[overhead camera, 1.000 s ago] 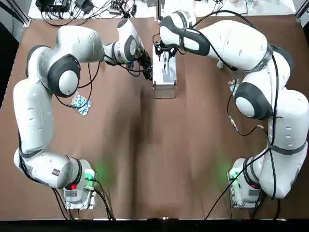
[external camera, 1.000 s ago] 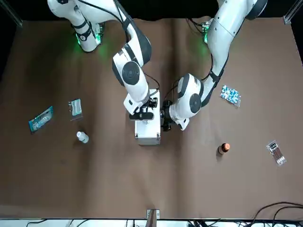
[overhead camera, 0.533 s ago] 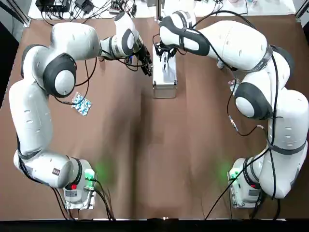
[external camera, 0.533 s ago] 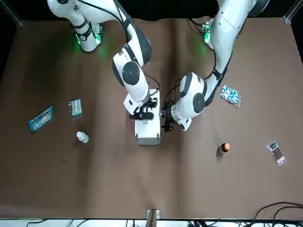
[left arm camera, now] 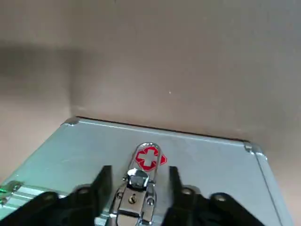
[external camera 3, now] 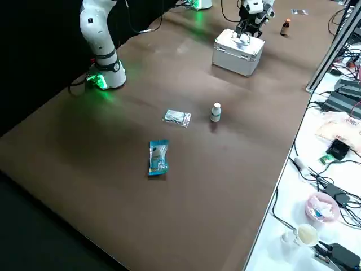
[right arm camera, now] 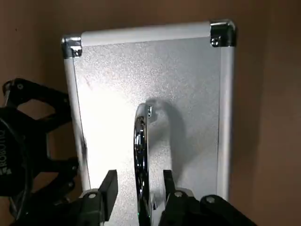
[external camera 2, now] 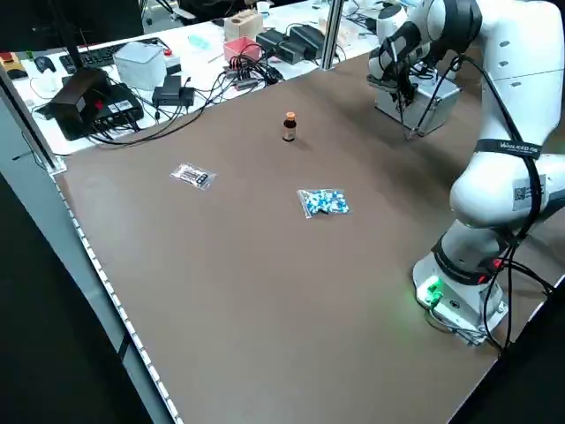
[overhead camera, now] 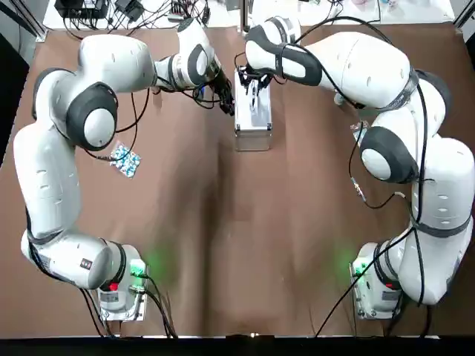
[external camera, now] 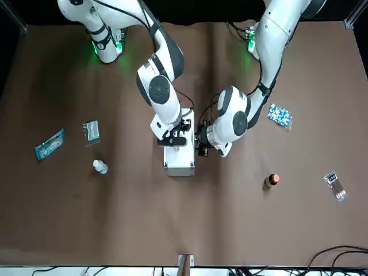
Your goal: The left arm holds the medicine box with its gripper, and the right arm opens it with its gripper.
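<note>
The medicine box (overhead camera: 252, 122) is a silver aluminium case lying shut near the table's far middle, also in the front view (external camera: 179, 162). My left gripper (overhead camera: 228, 102) is at the box's left side. In its wrist view the left gripper (left arm camera: 137, 182) is open, its fingers (left arm camera: 101, 180) straddling the red-cross latch (left arm camera: 148, 157). My right gripper (overhead camera: 252, 90) hangs over the lid. Its wrist view shows the right gripper (right arm camera: 139, 186) open, with the chrome handle (right arm camera: 141, 129) between the fingers (right arm camera: 110, 184).
A blue pill blister (overhead camera: 125, 159) lies on the robot's left. A brown bottle (external camera: 271, 180) and a small packet (external camera: 334, 185) sit farther that way. On the right are a white bottle (external camera: 100, 167), a sachet (external camera: 91, 131) and a blue pouch (external camera: 49, 144).
The left arm's forearm has swung outward to the left while its gripper stayed at the box's left side. The right gripper and the box have not moved.
</note>
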{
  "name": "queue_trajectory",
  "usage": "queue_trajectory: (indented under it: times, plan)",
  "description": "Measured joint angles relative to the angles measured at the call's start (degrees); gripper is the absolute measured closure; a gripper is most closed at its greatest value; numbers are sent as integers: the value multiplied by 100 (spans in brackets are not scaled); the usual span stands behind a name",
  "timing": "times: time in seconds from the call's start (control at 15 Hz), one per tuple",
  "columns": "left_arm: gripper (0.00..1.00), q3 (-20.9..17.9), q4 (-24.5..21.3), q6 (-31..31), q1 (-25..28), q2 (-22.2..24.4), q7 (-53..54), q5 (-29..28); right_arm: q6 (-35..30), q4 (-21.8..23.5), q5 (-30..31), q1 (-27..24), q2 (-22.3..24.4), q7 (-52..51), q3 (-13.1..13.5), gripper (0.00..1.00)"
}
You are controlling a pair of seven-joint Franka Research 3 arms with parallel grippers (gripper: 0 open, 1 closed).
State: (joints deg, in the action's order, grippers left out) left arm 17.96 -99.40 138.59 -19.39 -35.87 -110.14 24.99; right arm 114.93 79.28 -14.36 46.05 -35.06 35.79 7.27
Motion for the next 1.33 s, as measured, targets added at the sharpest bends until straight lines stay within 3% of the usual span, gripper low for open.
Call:
queue_trajectory:
  times: [0.13,0.2,0.73,0.8,1.07,1.13,1.33]
  plan:
    - [67,-7,-16,-81,-4,22,-85,-14,0,0,0,0,0,0,0,53]
    - [69,-10,-21,-80,-4,29,-85,-32,0,0,0,0,0,0,0,53]
    - [69,-8,-21,-75,-10,32,-99,-90,0,0,0,0,0,0,0,54]
    - [69,-8,-21,-75,-10,33,-100,-90,0,0,0,0,0,0,0,62]
    - [69,-8,-21,-75,-10,33,-100,-91,0,0,0,5,0,0,-2,75]
    - [69,-8,-21,-75,-10,33,-100,-91,-1,0,1,4,-1,0,-1,84]
    - [69,-8,-23,-74,-9,34,-102,-101,-18,0,5,4,0,-3,11,87]
